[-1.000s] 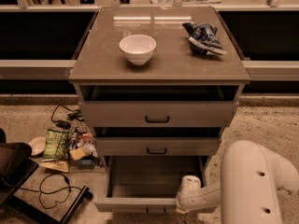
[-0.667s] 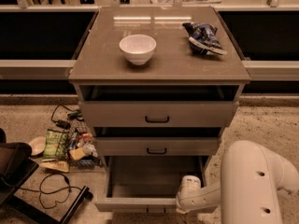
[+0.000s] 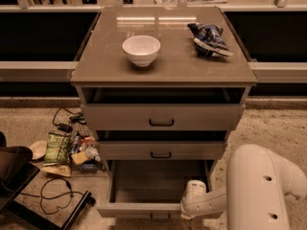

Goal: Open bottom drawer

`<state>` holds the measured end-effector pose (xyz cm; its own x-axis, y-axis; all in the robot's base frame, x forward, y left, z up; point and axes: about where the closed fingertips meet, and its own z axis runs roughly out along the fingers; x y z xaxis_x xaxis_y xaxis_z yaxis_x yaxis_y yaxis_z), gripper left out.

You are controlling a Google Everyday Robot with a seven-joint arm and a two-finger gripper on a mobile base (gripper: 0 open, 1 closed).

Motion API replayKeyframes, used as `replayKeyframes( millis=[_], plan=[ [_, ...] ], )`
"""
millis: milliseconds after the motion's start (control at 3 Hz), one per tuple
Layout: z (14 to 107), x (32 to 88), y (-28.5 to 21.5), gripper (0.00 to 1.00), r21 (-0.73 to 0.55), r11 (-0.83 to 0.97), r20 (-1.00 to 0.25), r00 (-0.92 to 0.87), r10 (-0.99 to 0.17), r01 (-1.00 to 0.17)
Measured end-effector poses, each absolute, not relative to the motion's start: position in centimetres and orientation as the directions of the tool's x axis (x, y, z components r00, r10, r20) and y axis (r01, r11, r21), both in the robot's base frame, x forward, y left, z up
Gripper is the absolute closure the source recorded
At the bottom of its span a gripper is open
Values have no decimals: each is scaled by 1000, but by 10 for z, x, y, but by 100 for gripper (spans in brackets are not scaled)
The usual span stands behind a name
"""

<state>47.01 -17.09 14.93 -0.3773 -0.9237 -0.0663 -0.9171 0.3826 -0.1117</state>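
Observation:
The bottom drawer point(image 3: 144, 209) of the grey-beige cabinet is pulled far out, its plain flat grey inside showing and empty. Its small black handle point(image 3: 160, 217) sits at the lower edge of the view. My gripper point(image 3: 192, 202) is at the drawer's front right corner, at the end of the white arm point(image 3: 259, 190) that comes in from the lower right. The fingers are hidden behind the white wrist. The top drawer point(image 3: 161, 116) and the middle drawer point(image 3: 160, 151) stand slightly pulled out.
A white bowl point(image 3: 141, 50) and a blue snack bag point(image 3: 209, 38) lie on the cabinet top. Snack packets, a plate and black cables point(image 3: 62, 150) litter the floor at left, beside a dark chair base point(image 3: 19, 176).

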Motion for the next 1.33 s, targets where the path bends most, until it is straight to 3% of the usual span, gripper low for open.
replayKeyframes(
  millis=[333,667,1000,1333],
  plan=[
    [149,470,-171,53,-112,383,-66,-377,-924,-917],
    [149,470,-171,22,-111,383,-66,-377,-924,-917],
    [148,468,-171,0,-108,383,-66,-378,-924,-918],
    [147,468,-171,0,-104,380,-67,-375,-925,-919]
  ],
)
